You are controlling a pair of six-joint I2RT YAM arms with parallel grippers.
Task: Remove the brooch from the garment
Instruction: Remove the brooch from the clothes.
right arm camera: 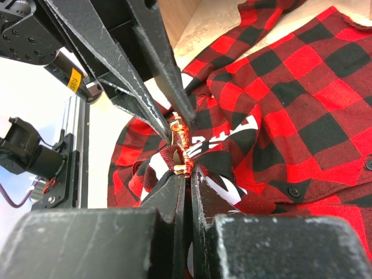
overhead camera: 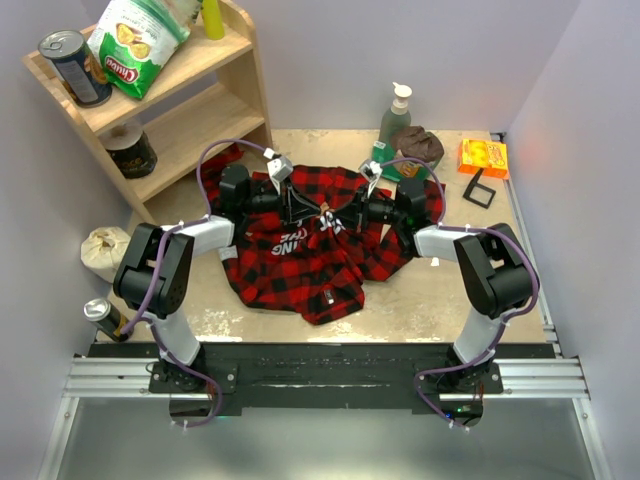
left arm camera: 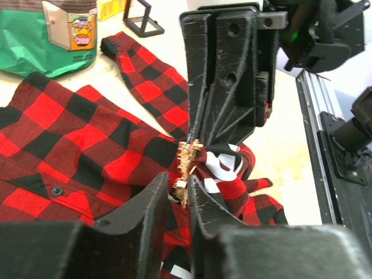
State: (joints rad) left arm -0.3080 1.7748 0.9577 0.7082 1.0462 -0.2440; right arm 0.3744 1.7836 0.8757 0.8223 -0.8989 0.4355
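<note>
The garment (overhead camera: 300, 265), a red-and-black plaid shirt, lies crumpled in the middle of the table, also in the left wrist view (left arm camera: 70, 133) and the right wrist view (right arm camera: 302, 93). The small gold brooch (overhead camera: 326, 218) sits on a raised fold by the black patch with white letters. My left gripper (left arm camera: 185, 187) has its fingertips closed on the brooch (left arm camera: 189, 160). Facing it, my right gripper (right arm camera: 186, 172) is shut on the bunched fabric just under the brooch (right arm camera: 181, 138). Both grippers meet tip to tip above the shirt.
A wooden shelf (overhead camera: 190, 100) with a chips bag and cans stands at the back left. A soap bottle (overhead camera: 396, 110), brown cloth lump (overhead camera: 418, 145), orange box (overhead camera: 483, 157) and black stand (overhead camera: 480, 188) are at the back right. A beige sack (overhead camera: 105, 250) and can (overhead camera: 105, 318) sit left.
</note>
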